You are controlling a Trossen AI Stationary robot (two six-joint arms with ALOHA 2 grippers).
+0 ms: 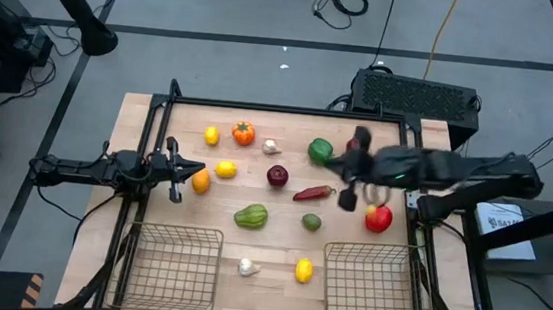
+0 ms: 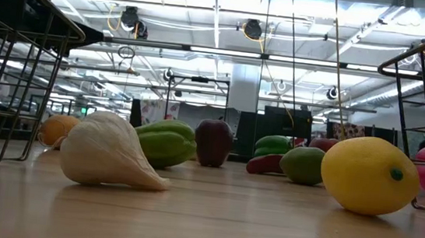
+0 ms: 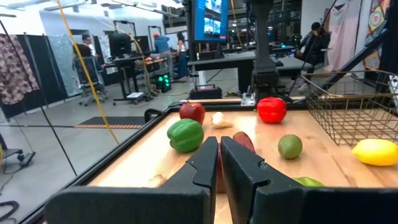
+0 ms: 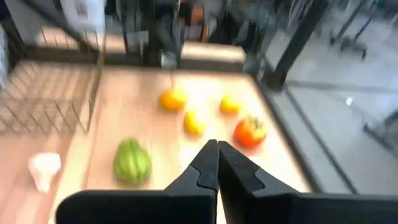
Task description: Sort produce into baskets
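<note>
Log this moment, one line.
left gripper: shut, empty, by orange | right gripper: shut, empty, over green pepper | baskets: empty

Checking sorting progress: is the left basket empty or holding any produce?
Empty. From above, only bare mesh shows inside the left basket; the garlic bulb lies on the table outside it.

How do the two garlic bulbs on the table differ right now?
The front garlic bulb lies between the two baskets, near the left basket; the back garlic bulb sits far from both baskets, beside the orange tomato. The front one lies on its side, tip toward the lemon. Both are white and outside the baskets.
</note>
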